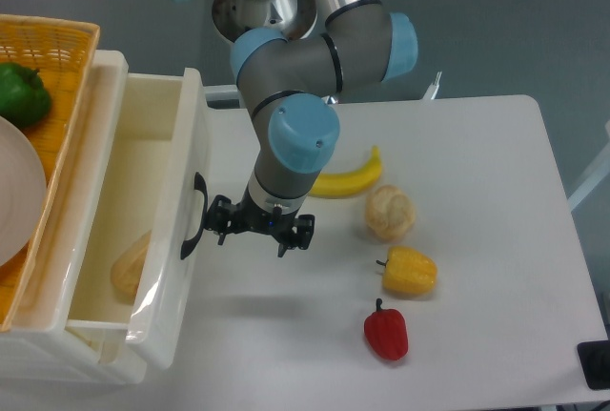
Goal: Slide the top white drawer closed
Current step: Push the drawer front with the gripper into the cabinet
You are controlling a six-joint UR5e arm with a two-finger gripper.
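Top white drawer at left, partly open, likely light, stiff and slippery; best pushed flat on front panel near black handle. Gripper beside handle, fingers spread, holding nothing.

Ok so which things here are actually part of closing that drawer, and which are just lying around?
Part of the job:
top white drawer, partly open
gripper, beside the drawer's black handle

Just lying about:
banana
bread roll
yellow pepper
red pepper
orange basket holding a green pepper
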